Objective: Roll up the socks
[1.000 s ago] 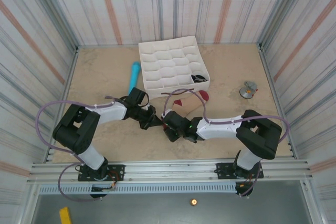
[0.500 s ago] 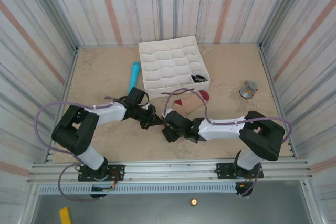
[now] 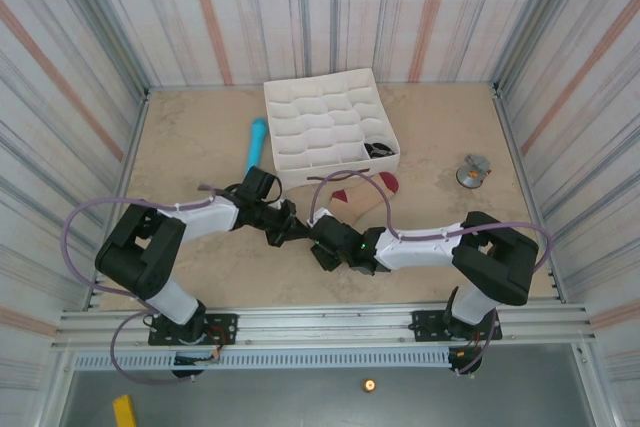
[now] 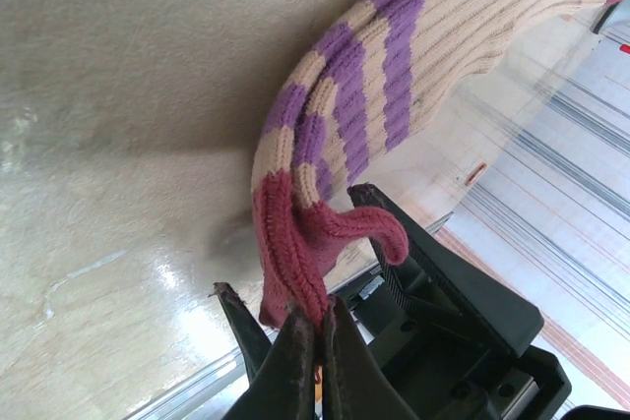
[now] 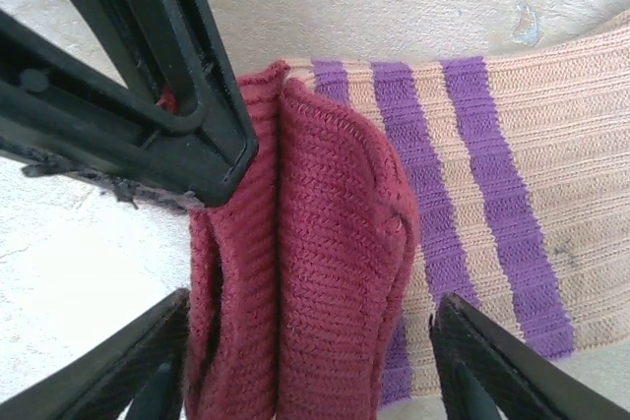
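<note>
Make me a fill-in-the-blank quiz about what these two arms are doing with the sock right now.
1. The left gripper is pinching the ___ edge of the beige sock.
2. The right gripper straddles that edge with its jaws ___.
3. Next to that edge, the sock's stripes are ___.
4. The second sock, tucked in a corner compartment of the white tray, is coloured ___.

Missing words: maroon; open; purple; black

beige sock (image 5: 472, 145): cut by right edge | black sock (image 3: 378, 150): too small
</note>
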`<state>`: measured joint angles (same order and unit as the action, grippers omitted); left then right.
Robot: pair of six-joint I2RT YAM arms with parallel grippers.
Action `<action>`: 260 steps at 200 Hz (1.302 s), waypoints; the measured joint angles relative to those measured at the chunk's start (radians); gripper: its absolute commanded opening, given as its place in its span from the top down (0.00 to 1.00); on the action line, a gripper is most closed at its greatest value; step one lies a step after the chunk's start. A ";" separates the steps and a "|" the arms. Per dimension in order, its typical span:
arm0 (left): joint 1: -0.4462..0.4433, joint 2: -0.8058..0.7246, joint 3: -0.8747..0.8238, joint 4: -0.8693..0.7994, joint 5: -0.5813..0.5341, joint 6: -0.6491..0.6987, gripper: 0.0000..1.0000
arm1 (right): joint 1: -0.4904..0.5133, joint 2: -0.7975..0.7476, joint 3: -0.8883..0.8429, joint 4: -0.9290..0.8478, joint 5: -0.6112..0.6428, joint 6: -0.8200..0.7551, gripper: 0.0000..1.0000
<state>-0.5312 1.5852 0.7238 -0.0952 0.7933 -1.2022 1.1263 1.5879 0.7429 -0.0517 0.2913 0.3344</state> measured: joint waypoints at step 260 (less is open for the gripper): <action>0.002 0.000 0.000 -0.004 -0.005 0.010 0.98 | -0.085 -0.065 -0.049 0.052 -0.187 0.010 0.86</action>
<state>-0.5297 1.5856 0.7235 -0.0994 0.7887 -1.1927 1.0409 1.5230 0.6941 0.0006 0.1043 0.3443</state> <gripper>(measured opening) 0.058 0.172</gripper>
